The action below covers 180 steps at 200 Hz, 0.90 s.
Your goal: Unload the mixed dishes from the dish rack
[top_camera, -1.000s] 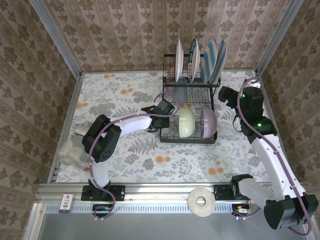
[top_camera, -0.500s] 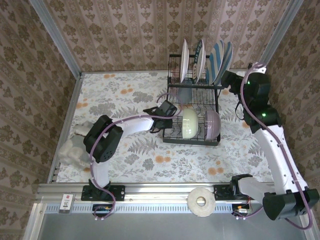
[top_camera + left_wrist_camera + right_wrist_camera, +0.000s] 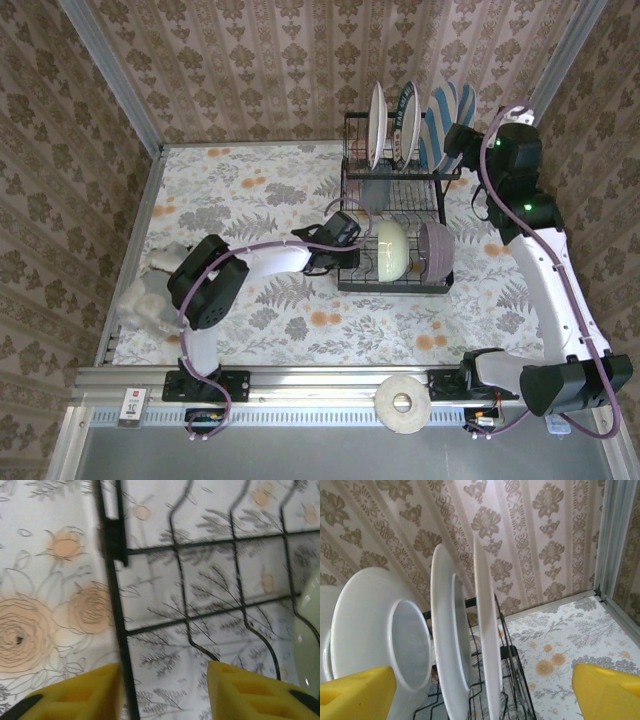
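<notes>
Left of centre in the overhead frame: left gripper point(image 3: 162, 695) low against the dish rack point(image 3: 400, 195), jaws apart astride its edge wire point(image 3: 119, 630). Centre: cream-green bowl point(image 3: 392, 250) and lilac bowl point(image 3: 437, 250) on the lower tier, plates point(image 3: 405, 110) upright above. Upper right: right gripper point(image 3: 481, 692), jaws wide apart, facing those plates, gripping nothing.

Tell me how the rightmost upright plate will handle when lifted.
Likely stiff but breakable: the plate looks like glossy ceramic. Its thin, smooth rim may slip. Standing on edge in the dish rack, it could tip.
</notes>
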Available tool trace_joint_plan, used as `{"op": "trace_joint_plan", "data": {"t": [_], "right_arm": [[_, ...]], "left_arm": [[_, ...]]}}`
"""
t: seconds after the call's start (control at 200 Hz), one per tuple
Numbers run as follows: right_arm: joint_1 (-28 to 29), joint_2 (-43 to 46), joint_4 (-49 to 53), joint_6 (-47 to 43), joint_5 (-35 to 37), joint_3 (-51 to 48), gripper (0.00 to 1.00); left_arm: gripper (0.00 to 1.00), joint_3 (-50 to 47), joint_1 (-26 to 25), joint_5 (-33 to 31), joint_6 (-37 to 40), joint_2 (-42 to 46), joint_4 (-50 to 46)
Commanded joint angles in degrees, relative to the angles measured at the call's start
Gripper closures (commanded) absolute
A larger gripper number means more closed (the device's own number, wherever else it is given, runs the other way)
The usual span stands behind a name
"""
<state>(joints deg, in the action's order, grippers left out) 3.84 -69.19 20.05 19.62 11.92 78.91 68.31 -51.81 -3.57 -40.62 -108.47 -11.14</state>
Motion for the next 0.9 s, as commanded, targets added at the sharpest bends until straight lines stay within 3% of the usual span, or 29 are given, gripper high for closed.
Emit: {"op": "trace_joint_plan", "data": {"t": [0.0,0.2,0.315,0.455,0.7,0.895], "right_arm": [[-1.0,-0.5,2.0,-0.5,1.6,2.0,0.07],[-3.4,-2.9,2.2,-1.2,-3.6,4.1,0.12],[-4.4,-4.4,2.5,-1.3,-5.6,5.6,0.18],[-5.1,-7.1,3.0,-1.9,-7.1,7.8,0.24],[-6.7,-10.2,3.0,-1.9,-6.9,9.6,0.26],[-7.8,-14.2,2.8,-2.2,-9.1,11.8,0.35]], "left_arm": [[0.43,-1.3,-0.5,3.9,0.9,4.5,0.1],[0.22,-4.8,1.2,2.6,2.4,11.4,-1.1],[0.01,-5.9,1.6,-0.5,5.7,17.5,-3.4],[0.0,-7.4,2.9,-2.2,12.9,26.0,-4.4],[0.0,-11.6,9.0,12.5,24.0,40.8,-0.8],[0.0,-11.4,10.2,15.0,28.3,48.0,-2.1]]}}
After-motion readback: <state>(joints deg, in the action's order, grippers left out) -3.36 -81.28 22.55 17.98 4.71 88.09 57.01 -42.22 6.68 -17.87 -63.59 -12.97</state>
